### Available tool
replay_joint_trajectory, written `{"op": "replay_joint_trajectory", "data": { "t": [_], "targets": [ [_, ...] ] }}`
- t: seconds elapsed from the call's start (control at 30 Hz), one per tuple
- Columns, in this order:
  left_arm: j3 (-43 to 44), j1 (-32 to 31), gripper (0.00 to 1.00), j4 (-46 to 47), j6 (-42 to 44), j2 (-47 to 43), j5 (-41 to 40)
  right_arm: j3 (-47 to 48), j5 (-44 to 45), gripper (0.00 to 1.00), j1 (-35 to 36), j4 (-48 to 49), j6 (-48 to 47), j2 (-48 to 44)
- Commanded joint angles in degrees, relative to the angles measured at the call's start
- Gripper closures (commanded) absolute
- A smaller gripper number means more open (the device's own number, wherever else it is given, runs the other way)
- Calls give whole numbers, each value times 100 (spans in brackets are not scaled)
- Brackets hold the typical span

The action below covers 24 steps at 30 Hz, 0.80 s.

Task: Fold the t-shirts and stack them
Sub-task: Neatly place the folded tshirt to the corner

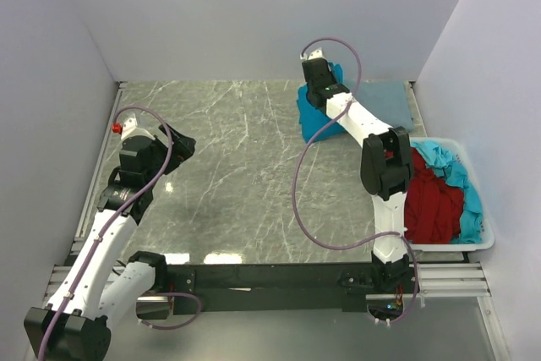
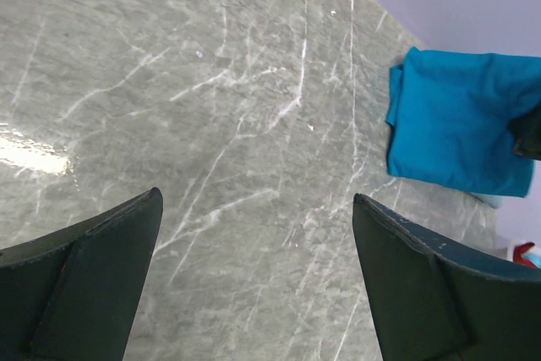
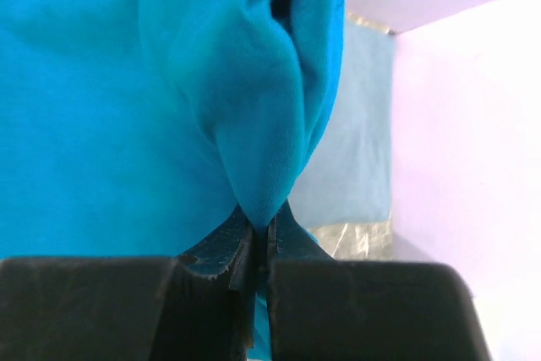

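Observation:
A bright teal-blue t-shirt (image 1: 314,120) lies folded at the far right of the table. It also shows in the left wrist view (image 2: 461,120). My right gripper (image 1: 325,75) hangs over its far edge, shut on a pinched fold of the teal-blue t-shirt (image 3: 127,107), which rises from between the right gripper's (image 3: 264,227) fingertips. A dusty grey-blue t-shirt (image 1: 387,101) lies flat just to the right of it, against the back wall (image 3: 359,133). My left gripper (image 1: 181,143) hovers over bare table at the left, and the left gripper (image 2: 258,200) is open and holds nothing.
A white bin (image 1: 478,241) stands at the table's right edge, holding a dark red t-shirt (image 1: 433,199) and a light turquoise t-shirt (image 1: 450,165) in a loose heap. Walls close off the left, back and right. The grey marble table (image 1: 237,166) spreads between the arms.

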Motion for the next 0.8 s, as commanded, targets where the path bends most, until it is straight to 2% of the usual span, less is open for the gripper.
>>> {"op": "replay_joint_trajectory", "data": {
  "t": [0.0,0.3,0.77],
  "targets": [
    [256,0,1,51,79,-126,-243,548,203,100,-84,356,-141,-161],
    [283,0,1,86,158,-99,-173,1233,167,100,-374,-101,202,-170],
    [344,0,1,24,193,-46,-226,1603,53,100,-497,-330,96,-363]
  ]
}}
